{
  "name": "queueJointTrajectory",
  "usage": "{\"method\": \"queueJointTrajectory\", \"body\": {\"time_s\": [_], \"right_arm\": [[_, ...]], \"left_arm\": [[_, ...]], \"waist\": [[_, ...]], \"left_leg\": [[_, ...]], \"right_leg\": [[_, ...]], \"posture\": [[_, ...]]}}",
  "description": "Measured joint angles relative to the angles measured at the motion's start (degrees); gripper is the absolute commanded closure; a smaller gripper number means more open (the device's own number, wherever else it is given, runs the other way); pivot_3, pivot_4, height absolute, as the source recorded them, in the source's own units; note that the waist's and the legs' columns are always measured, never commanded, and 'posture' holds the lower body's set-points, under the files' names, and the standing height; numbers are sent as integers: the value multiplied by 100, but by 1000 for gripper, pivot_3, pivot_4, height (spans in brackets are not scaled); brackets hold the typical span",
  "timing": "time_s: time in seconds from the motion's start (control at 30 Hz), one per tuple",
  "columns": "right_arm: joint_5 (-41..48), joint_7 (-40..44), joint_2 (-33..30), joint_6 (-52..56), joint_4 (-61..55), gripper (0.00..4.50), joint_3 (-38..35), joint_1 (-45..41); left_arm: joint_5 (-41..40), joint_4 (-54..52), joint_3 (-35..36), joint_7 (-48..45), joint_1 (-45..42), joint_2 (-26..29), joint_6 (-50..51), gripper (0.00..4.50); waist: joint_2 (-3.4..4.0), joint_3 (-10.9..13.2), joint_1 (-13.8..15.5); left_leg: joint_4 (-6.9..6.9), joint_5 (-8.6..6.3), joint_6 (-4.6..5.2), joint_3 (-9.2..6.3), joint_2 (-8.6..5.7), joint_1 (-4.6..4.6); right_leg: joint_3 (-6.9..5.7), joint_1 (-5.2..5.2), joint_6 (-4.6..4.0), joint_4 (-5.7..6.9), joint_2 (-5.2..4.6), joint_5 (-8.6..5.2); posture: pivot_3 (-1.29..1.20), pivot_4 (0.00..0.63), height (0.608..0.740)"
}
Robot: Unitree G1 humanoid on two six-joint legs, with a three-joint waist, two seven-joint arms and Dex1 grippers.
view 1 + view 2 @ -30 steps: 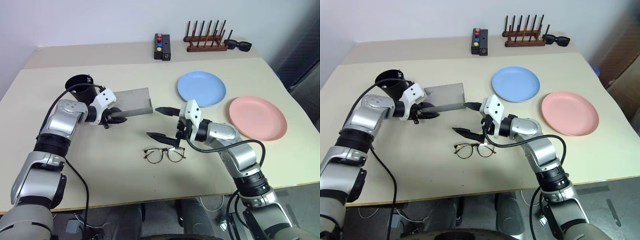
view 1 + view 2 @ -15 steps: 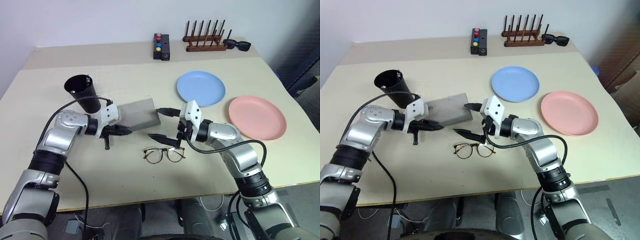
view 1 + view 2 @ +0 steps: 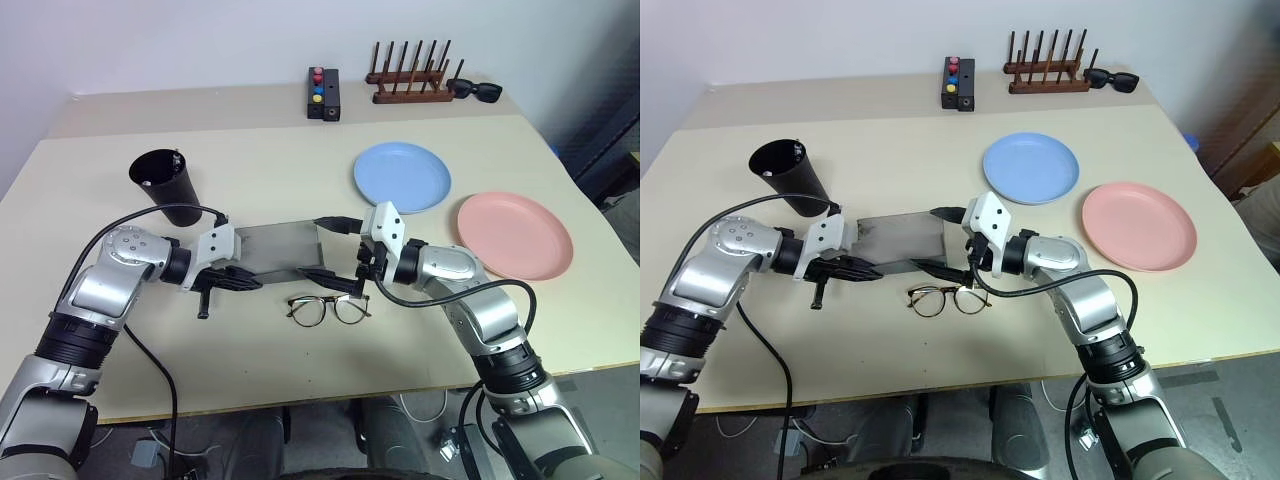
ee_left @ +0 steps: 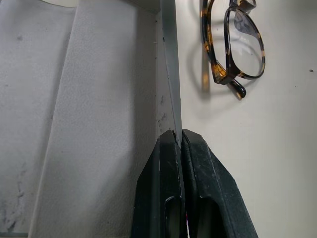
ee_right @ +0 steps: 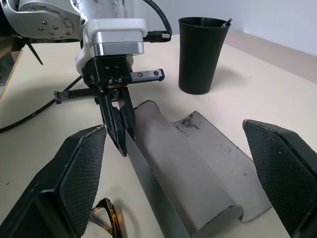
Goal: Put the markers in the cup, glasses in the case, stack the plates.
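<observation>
The grey case [image 3: 275, 245] lies open in the middle of the table. My left gripper [image 3: 252, 283] is shut on the thin near edge of the case [image 4: 74, 124]. My right gripper [image 3: 315, 247] is open, with one finger on each side of the case's right end and not touching it. The glasses [image 3: 328, 308] rest on the table just in front of the case. At the back left stands the black cup [image 3: 168, 186], with a marker end [image 3: 178, 156] showing at its rim. The blue plate [image 3: 402, 177] and the pink plate [image 3: 514, 235] lie side by side on the right.
Along the far edge stand a black box with coloured buttons [image 3: 323, 92], a wooden rack [image 3: 410, 78] and black sunglasses [image 3: 476, 91]. The left arm's cable loops over the table [image 3: 300, 375] near the cup.
My left gripper has drawn the case away from the cup, toward me and between the right gripper's fingers. The case now lies open. The right arm has stayed still.
</observation>
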Motion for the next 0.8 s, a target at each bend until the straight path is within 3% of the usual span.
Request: {"method": "queueJointTrajectory", "body": {"time_s": [0.1, 0.37, 0.57, 0.8], "right_arm": [[0, 0, -11, 0, 0, 0, 0, 10], [-11, 63, -437, 2, -21, 0, -42, 139], [-54, 359, -1341, 69, -237, 0, -241, 559], [-21, 668, -2047, 212, -684, 0, -485, 1083]], "left_arm": [[17, 38, 0, 30, -8, -1, -146, 1722], [-184, 44, 310, 302, -141, -70, -129, 1722], [-536, -1067, 424, 311, -92, -86, 190, 1722], [-547, -2044, -512, 524, -169, -807, 783, 1722]], "waist": [[0, 0, 2], [0, 0, 22], [-1, 0, 31], [-1, 0, 39]], "left_leg": [[0, 0, 0, 0, 0, 0], [4, 0, 0, 0, 0, -2], [5, -1, 2, 2, -1, -3], [11, -1, 3, 3, -1, 0]], "right_leg": [[0, 0, 0, 0, 0, 0], [0, 1, 2, -1, -1, 1], [1, 1, 1, -3, -2, -1], [2, 7, -8, 0, -1, -9]], "posture": [[0, 150, 739], [0, 150, 739], [0, 150, 739], [0, 150, 739]]}}
